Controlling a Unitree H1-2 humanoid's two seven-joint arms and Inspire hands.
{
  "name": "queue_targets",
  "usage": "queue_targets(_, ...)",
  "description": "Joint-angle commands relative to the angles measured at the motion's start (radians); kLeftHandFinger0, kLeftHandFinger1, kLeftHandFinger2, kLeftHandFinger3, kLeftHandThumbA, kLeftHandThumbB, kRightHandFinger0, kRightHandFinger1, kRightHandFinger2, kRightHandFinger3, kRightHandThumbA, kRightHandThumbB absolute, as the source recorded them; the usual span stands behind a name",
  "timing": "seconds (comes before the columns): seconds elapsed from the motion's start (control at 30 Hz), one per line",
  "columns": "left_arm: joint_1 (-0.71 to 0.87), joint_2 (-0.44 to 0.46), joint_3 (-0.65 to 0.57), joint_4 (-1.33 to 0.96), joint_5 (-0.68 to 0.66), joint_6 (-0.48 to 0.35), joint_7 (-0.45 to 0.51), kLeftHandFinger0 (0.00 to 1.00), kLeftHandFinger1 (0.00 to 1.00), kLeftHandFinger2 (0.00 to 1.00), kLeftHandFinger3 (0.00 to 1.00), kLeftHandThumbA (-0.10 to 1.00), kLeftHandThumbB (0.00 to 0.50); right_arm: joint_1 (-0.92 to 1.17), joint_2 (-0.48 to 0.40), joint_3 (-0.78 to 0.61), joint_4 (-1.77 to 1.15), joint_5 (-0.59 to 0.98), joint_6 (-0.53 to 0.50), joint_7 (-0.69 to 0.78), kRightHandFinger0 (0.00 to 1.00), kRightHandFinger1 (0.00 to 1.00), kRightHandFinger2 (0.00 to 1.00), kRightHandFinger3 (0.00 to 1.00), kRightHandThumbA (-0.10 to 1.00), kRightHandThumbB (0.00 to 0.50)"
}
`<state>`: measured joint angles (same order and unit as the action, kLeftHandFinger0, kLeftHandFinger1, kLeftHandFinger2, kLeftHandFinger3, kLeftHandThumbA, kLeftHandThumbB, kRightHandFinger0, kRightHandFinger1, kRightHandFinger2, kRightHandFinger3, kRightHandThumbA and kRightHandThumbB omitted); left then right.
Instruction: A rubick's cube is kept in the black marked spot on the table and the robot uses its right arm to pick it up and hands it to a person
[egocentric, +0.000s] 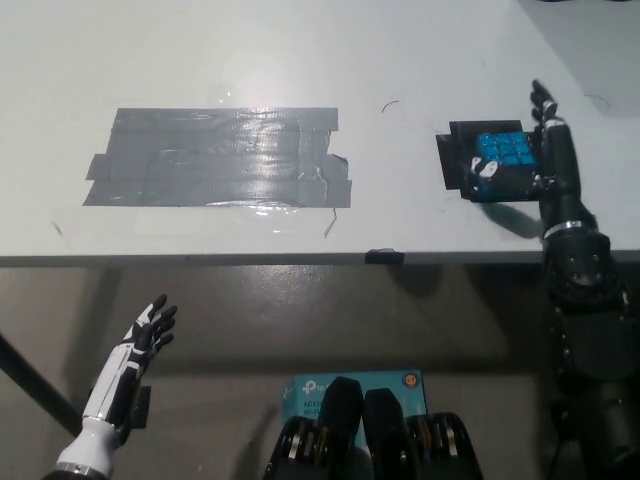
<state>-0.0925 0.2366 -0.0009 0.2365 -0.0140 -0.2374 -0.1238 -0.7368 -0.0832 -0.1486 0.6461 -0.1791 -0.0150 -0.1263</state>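
A blue Rubik's cube (500, 165) sits on a black taped spot (455, 160) at the right side of the white table (300, 60). My black right hand (550, 150) stands right beside the cube's right side, fingers stretched upward along it and apart, with a white-tipped thumb (484, 168) reaching across the cube's front left. The hand is open around the cube, which rests on the table. My white left hand (145, 335) hangs open below the table's front edge at the lower left.
A wide patch of grey tape (220, 158) covers the table's middle left. A small black tab (381, 257) sits on the table's front edge. A blue box (350, 385) lies on the floor below.
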Motion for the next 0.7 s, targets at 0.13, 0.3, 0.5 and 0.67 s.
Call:
queue_targets(0.13,-0.038,0.012,0.002,-0.017,-0.005,-0.030,-0.017,1.00,1.00,1.00,1.00,1.00,0.243,-0.117,-0.024,-0.012,0.140,0.055,-0.075,-0.043,1.00,1.00,1.00,1.00,0.92,0.461)
queue_targets(0.3,-0.039,0.012,0.004,-0.022,0.000,-0.027,-0.012,1.00,1.00,1.00,1.00,1.00,0.245,-0.144,-0.031,-0.007,0.241,0.059,-0.121,-0.074,1.00,1.00,1.00,1.00,0.90,0.461)
queue_targets(0.5,-0.047,0.015,0.004,-0.027,0.002,-0.017,-0.012,1.00,1.00,1.00,1.00,1.00,0.248,-0.171,-0.043,-0.001,0.307,0.067,-0.138,-0.094,1.00,1.00,1.00,1.00,0.95,0.479)
queue_targets(0.67,-0.048,0.015,0.005,-0.019,-0.001,-0.025,-0.014,1.00,1.00,1.00,1.00,1.00,0.241,-0.179,-0.038,-0.012,0.343,0.097,-0.159,-0.089,1.00,1.00,1.00,1.00,0.90,0.485)
